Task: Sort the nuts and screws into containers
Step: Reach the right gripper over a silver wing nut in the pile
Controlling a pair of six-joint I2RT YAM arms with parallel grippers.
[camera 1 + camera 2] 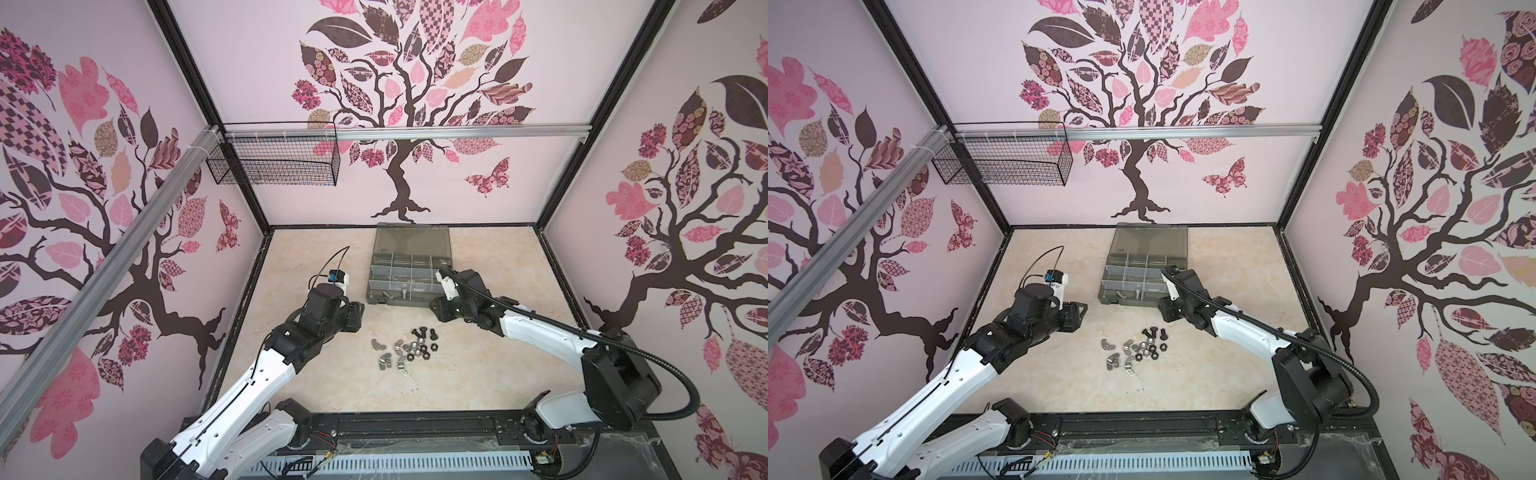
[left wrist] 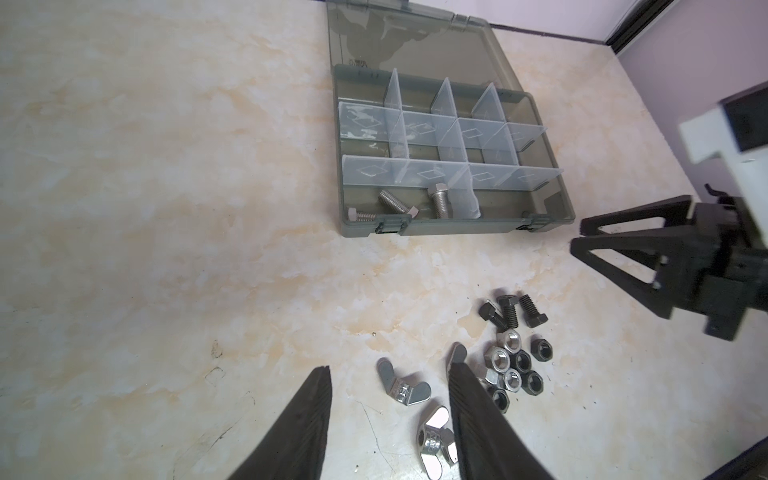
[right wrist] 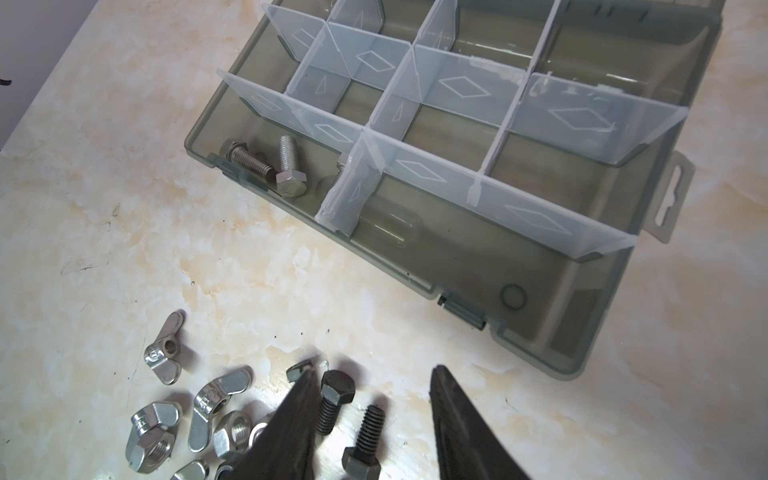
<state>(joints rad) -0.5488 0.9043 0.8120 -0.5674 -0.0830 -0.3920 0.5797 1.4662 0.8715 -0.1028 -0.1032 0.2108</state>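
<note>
Loose on the table [image 1: 316, 374], in front of the open grey case [image 2: 457, 226]: black screws [image 3: 334, 397], wing nuts [image 3: 164, 353] and hex nuts [image 2: 511, 365], heaped together between both arms in both top views. Inside the case's near corner compartment [image 2: 355, 195]: three silver screws [image 2: 436, 199].

For the left gripper [image 2: 390, 370]: fingers [image 2: 307, 415] apart, gripping nothing. In its wrist view, one wing nut framed between them, another just beside one finger. In a top view, off beside the heap [image 1: 355, 316].

For the right gripper [image 3: 374, 372]: fingers [image 3: 291, 415] apart, gripping nothing. In its wrist view, two black screws in the gap, a third half hidden behind one finger. In a top view, between case and heap [image 1: 436, 309].

No fingertip touches the table.
</note>
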